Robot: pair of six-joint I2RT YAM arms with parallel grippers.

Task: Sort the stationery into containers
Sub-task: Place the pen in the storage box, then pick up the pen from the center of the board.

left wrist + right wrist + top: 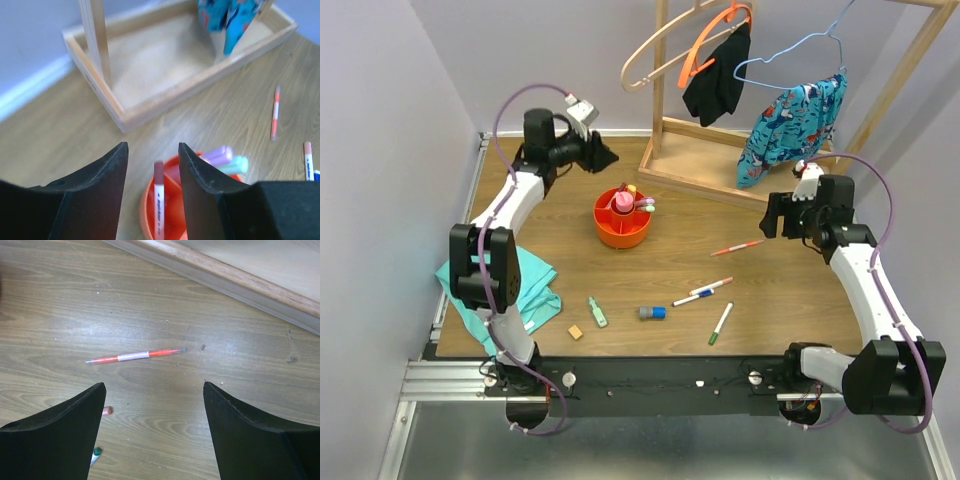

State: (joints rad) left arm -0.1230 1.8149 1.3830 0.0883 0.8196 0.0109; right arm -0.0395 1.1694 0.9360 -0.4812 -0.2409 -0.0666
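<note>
Brown wood worktop [670,290] w/ purple walls [380,150] round it. The left arm [525,200] stretches far back & bends down, its left claw [152,147] part open up over the orange organiser [617,236] & gripping nothing; a white marker [158,195] w/ a dark red cap stands in the organiser btwn the fingers, touching neither. The right arm [865,270] is bent over the right side, its right claw [152,385] wide open & empty, w/ a red-orange pen [135,356] flat on the worktop just past its tips.
</note>
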